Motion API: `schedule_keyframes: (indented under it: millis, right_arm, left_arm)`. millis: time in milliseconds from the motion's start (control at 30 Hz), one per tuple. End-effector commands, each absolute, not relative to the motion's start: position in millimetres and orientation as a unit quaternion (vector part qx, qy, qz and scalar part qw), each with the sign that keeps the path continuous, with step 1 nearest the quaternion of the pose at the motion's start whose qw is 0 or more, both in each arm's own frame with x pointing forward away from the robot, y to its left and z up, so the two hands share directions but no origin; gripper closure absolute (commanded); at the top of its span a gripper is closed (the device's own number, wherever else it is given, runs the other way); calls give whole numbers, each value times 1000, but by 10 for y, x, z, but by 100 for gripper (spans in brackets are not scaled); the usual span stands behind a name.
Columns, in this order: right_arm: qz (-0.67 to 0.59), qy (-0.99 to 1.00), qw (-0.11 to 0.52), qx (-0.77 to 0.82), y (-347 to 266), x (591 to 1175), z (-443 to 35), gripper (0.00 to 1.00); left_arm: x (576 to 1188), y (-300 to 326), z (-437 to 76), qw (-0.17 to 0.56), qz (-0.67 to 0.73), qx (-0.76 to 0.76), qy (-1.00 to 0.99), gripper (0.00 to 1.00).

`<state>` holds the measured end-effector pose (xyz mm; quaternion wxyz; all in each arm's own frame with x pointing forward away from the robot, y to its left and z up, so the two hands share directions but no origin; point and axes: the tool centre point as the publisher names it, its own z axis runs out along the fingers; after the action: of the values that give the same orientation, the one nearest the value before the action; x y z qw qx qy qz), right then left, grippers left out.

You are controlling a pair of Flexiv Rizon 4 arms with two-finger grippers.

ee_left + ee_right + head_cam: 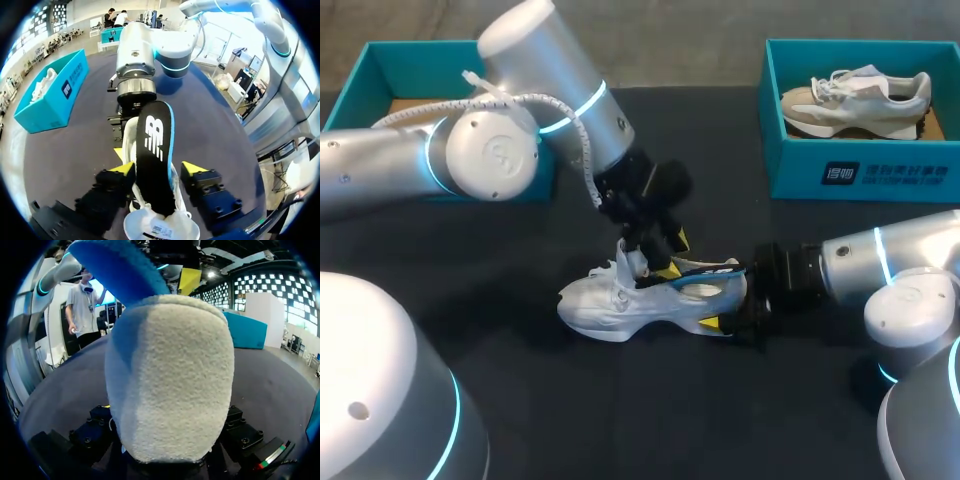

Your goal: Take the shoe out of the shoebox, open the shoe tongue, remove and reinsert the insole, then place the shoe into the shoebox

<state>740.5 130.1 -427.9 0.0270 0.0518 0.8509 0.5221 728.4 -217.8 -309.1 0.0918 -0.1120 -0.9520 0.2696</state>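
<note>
Dark desk [570, 420], matte, carrying two teal boxes and one loose shoe.

1. Left shoebox [420, 50]: far left corner, largely hidden behind the left arm [520, 110]. Brown floor shows; no shoe visible in the exposed part.
2. White shoe [620, 300]: mid-desk, upright on its sole, out of either box. Long axis runs across the desk, toe to the left, heel to the right.
3. Left pincer [157, 167]: directly above the shoe's opening, straddling the insole [155, 145]. It is not gripping it.
4. Insole: black top, blue underside, lying along the shoe's own axis, one end sticking up past the heel, so judged not yet seated.
5. Right pincer [725, 296]: level with the desk, closed on the heel from the right, steadying the shoe; right arm [890, 265] behind it.
6. Right shoebox [865, 175]: far right corner, holding a beige shoe [855, 100] upright.

Seating the insole likely falls to the left pincer, pressing down along that axis.
</note>
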Motion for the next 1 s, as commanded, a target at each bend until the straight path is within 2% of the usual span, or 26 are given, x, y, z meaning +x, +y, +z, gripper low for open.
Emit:
schedule_keyframes:
  millis: [33,100,200,233,300,533,733,800,867,1000]
  right_arm:
    - [520,852,27,52,1306,7412,-4285,100]
    - [520,852,27,52,1306,7412,-4285,100]
    - [520,852,27,52,1306,7412,-4285,100]
    - [520,852,27,52,1306,7412,-4285,100]
    - [520,852,27,52,1306,7412,-4285,100]
    - [520,852,27,52,1306,7412,-4285,100]
    - [520,852,27,52,1306,7412,-4285,100]
    - [520,852,27,52,1306,7412,-4285,100]
    - [520,852,27,52,1306,7412,-4285,100]
    - [520,852,27,52,1306,7412,-4285,100]
  left_arm:
    - [7163,-2166,-3040,74,262,-112,-956,26]
    - [7146,-2171,-3034,71,260,-114,-956,22]
    - [7126,-2171,-3032,71,261,-115,-956,24]
    - [7119,-2170,-3030,73,262,-116,-955,26]
    - [7114,-2169,-3029,73,261,-116,-956,50]
    - [7140,-2200,-3090,82,259,-117,-955,53]
    - [7139,-2229,-3166,92,258,-119,-954,74]
    - [7144,-2229,-3183,93,258,-118,-954,84]
    - [7144,-2227,-3192,95,257,-118,-954,100]
    - [7111,-2194,-3148,94,259,-121,-954,100]
